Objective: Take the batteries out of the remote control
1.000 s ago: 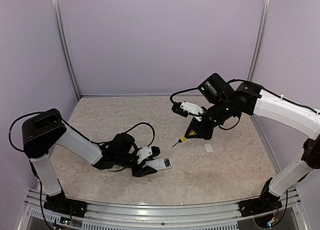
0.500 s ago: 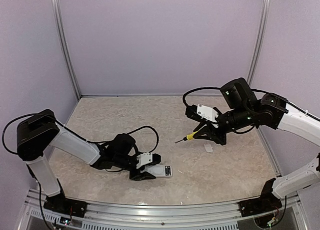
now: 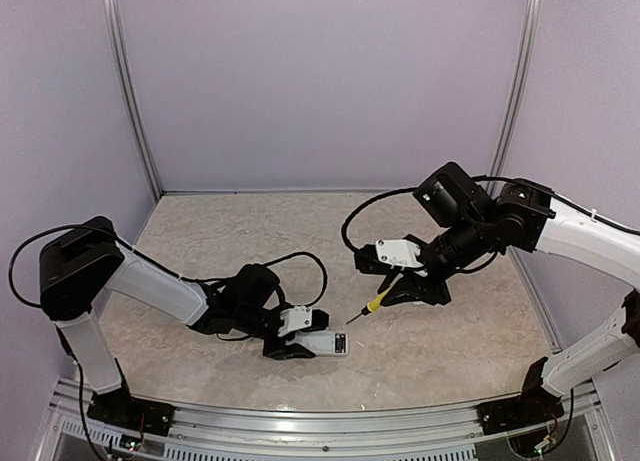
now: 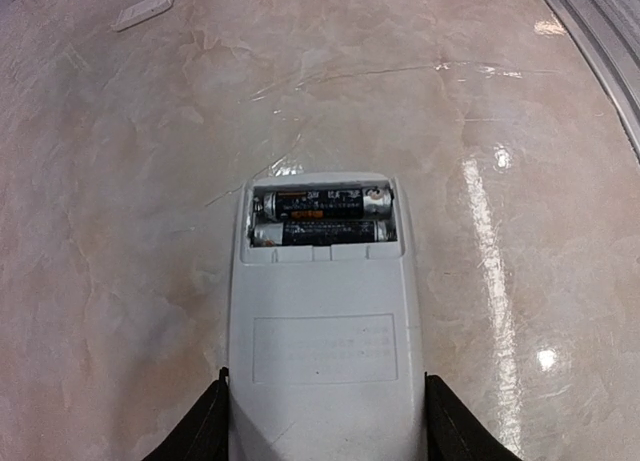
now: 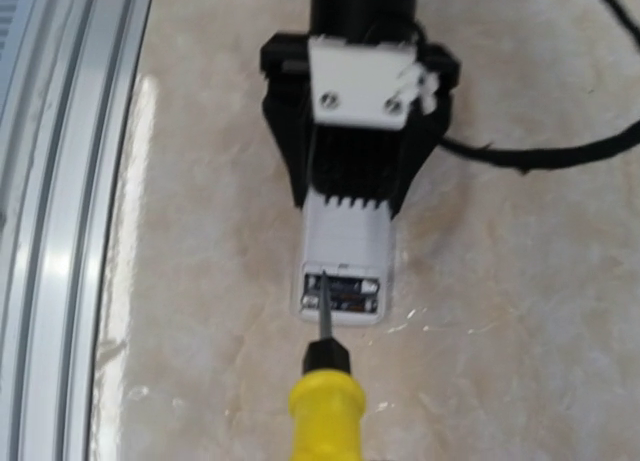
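Note:
The white remote control (image 3: 327, 343) lies flat on the table with its battery bay open. Two dark batteries (image 4: 320, 203) lie side by side in the bay, and they also show in the right wrist view (image 5: 343, 293). My left gripper (image 3: 298, 334) is shut on the remote's sides (image 4: 325, 381). My right gripper (image 3: 405, 286) is shut on a yellow-handled screwdriver (image 3: 377, 302). The screwdriver's tip (image 5: 322, 286) is in the air, still short of the bay. In the right wrist view the handle (image 5: 325, 416) shows but the fingers do not.
The small white cover piece (image 4: 145, 9) lies on the table beyond the remote. It is hidden under the right gripper in the top view. The left arm's black cable (image 3: 300, 261) loops over the table. A metal rail (image 5: 50, 181) runs along the table's near edge.
My right arm has swung down and left, bringing the screwdriver tip nearer to the remote's open bay. My left gripper has shifted the remote slightly right.

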You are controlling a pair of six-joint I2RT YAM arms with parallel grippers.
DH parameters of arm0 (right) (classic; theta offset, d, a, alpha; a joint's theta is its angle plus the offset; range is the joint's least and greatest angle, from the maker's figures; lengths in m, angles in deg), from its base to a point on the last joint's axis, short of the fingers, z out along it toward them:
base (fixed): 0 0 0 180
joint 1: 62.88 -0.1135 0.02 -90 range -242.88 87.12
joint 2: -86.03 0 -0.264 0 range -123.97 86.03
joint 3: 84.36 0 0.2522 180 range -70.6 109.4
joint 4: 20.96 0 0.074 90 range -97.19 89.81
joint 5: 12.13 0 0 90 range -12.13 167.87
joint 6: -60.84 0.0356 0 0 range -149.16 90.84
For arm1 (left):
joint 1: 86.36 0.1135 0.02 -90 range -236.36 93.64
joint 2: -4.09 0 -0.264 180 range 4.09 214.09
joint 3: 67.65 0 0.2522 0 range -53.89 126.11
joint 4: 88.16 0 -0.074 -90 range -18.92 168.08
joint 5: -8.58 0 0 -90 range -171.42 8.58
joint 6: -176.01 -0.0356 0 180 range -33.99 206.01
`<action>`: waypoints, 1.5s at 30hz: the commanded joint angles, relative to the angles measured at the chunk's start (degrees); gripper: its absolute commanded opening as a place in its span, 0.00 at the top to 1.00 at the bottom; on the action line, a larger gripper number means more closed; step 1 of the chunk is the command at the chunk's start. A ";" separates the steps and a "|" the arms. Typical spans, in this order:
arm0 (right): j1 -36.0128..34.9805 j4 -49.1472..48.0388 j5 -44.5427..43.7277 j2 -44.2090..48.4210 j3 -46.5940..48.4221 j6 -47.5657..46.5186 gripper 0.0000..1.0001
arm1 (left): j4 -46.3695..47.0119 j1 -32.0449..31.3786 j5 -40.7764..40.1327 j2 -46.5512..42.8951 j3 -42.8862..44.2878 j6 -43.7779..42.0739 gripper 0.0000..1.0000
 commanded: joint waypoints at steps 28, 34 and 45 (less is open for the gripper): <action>-4.76 -2.12 -10.44 -7.00 -3.40 -8.26 1.00 | 10.76 -9.38 -30.50 -2.60 -6.95 -10.32 0.84; -5.85 -6.15 -11.34 -6.88 -5.41 -7.64 1.00 | 10.70 -9.43 -30.88 -2.77 -6.93 -10.25 0.84; -5.93 -11.40 -13.28 -7.24 -7.68 -7.22 1.00 | 8.48 -9.34 -29.45 -1.76 -5.50 -8.85 0.84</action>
